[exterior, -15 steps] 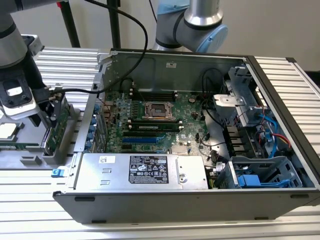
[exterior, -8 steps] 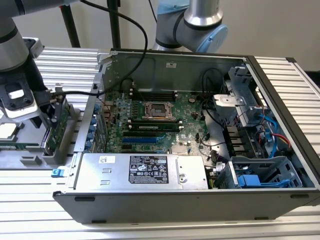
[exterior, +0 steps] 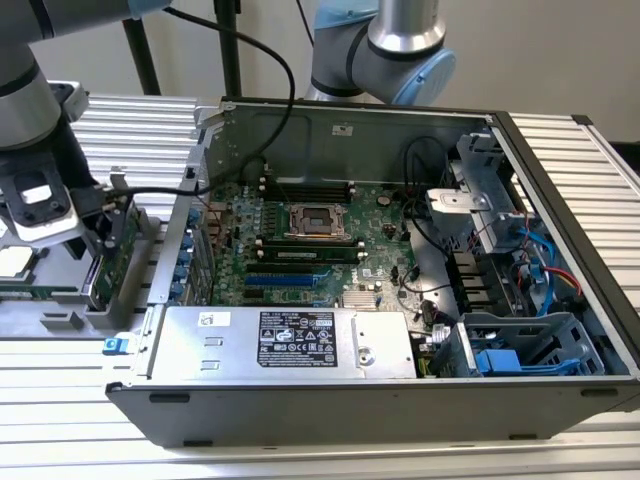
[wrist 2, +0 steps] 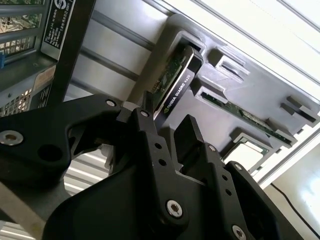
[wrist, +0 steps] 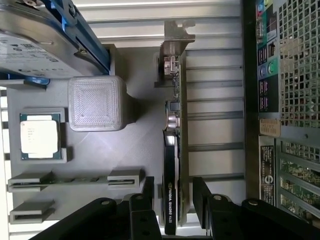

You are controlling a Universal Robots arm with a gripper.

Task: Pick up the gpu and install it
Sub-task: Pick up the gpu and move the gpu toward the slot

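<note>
In the grey holder (wrist: 142, 150) at the exterior view's left, just outside the open computer case (exterior: 560, 190), the gpu (wrist: 171, 150) stands on its long edge, directly between the gripper's (wrist: 173, 181) 2 black fingers (wrist: 201, 190). In both wrist views a slim gap shows beside each face of the card, so the jaws are spread and straddle it without clamping. The arm reaches down over the holder, its wrist above the card's near end. The card shows a black cover on 1 face, a green board on the other, and a silver bracket (wrist: 176, 35) at the end away from the gripper
</note>
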